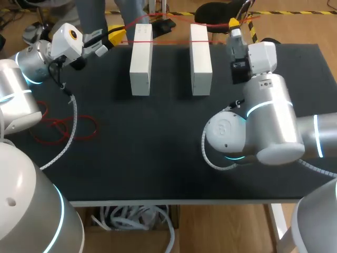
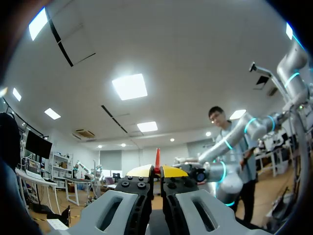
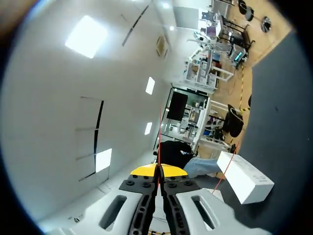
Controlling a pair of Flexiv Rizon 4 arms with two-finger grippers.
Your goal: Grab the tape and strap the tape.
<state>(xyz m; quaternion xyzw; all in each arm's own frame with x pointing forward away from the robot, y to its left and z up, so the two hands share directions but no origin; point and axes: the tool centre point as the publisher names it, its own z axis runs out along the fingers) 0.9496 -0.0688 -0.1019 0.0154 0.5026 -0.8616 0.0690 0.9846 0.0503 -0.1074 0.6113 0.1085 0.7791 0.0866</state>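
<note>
Thin red tape (image 1: 143, 40) stretches across the far ends of the pair of white blocks (image 1: 140, 66) on the black table (image 1: 158, 142). Left of the blocks, the left gripper (image 1: 117, 36) pinches the tape between closed fingers. Right of them, the right gripper (image 1: 233, 23) clamps it likewise.

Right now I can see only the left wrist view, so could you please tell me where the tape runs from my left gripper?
Observer: The tape crosses the far ends of the left white block and the right white block.
Operator: Is its other end held?
Observer: Yes, the right gripper is shut on it, just past the right white block.
Operator: Any slack?
Observer: Loose red loops lie on the table beside the left arm.
</note>
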